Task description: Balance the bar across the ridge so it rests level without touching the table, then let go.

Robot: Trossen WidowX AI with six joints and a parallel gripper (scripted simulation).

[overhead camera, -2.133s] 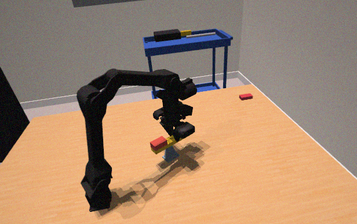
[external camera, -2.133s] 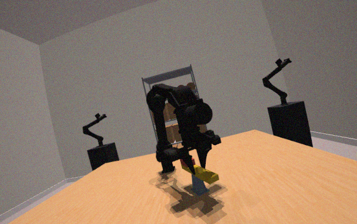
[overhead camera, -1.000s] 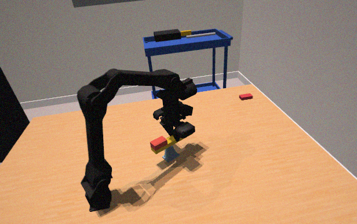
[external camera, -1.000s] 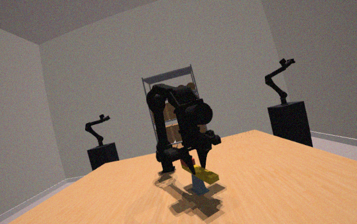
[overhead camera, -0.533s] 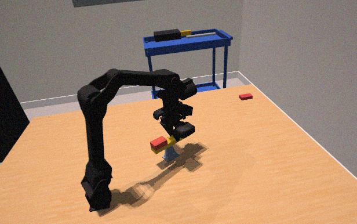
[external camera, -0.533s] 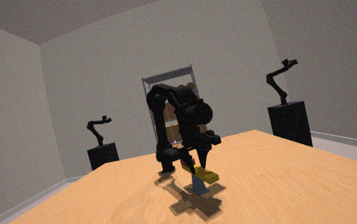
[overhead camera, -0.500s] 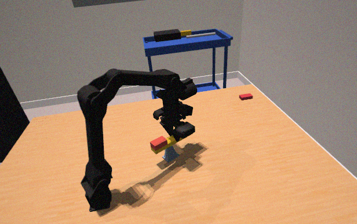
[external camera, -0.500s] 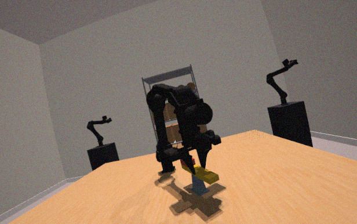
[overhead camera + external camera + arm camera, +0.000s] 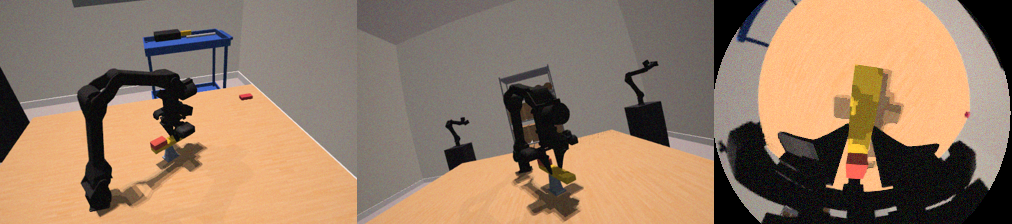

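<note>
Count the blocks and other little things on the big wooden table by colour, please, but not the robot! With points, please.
Red: 2, a block on the bar (image 9: pixel 159 143) (image 9: pixel 545 162) (image 9: pixel 856 171) and a far block (image 9: pixel 246 96) (image 9: pixel 967 114) by the table edge
Yellow: 1, the bar (image 9: pixel 157 150) (image 9: pixel 569 176) (image 9: pixel 867 90)
Blue: 1, the ridge (image 9: pixel 170 155) (image 9: pixel 556 186) under the bar
Total: 4

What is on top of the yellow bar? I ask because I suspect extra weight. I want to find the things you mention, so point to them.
A red block (image 9: pixel 159 142) (image 9: pixel 857 171) sits on one end of the yellow bar (image 9: pixel 155 150) (image 9: pixel 571 177) (image 9: pixel 866 82). The end effector's fingers partly cover the bar's middle; whatever lies directly behind them is hidden.
</note>
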